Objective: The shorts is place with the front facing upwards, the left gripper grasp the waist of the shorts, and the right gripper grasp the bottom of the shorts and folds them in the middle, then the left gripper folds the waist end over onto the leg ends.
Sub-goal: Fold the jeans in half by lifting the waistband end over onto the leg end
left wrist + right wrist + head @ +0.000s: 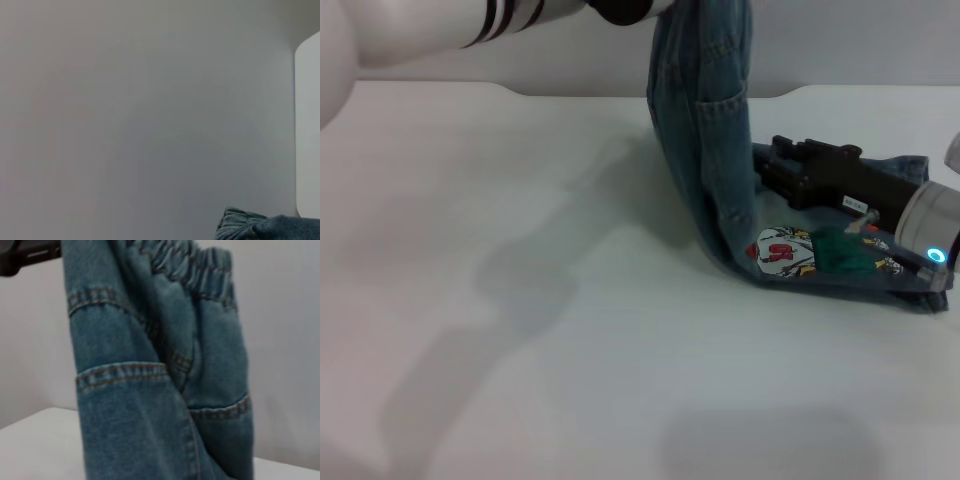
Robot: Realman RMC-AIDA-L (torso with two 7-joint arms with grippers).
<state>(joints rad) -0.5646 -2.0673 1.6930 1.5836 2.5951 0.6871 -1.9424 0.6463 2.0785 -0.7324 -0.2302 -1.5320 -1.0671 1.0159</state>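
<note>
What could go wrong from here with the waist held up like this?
1. The left gripper holds the waist end high by an edge; it could slip out.
2. The right gripper hovers above the leg ends, in the fold's path; the waist may land on it.
3. The shorts hang bunched, so the fold may wrinkle.

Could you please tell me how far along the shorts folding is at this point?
The lengthwise fold looks done: the shorts form one narrow strip. In hand: the left gripper, raised at the table's far side, holds the waist end up while the right gripper hovers above the leg ends. Left: laying the waist end over the leg ends.
</note>
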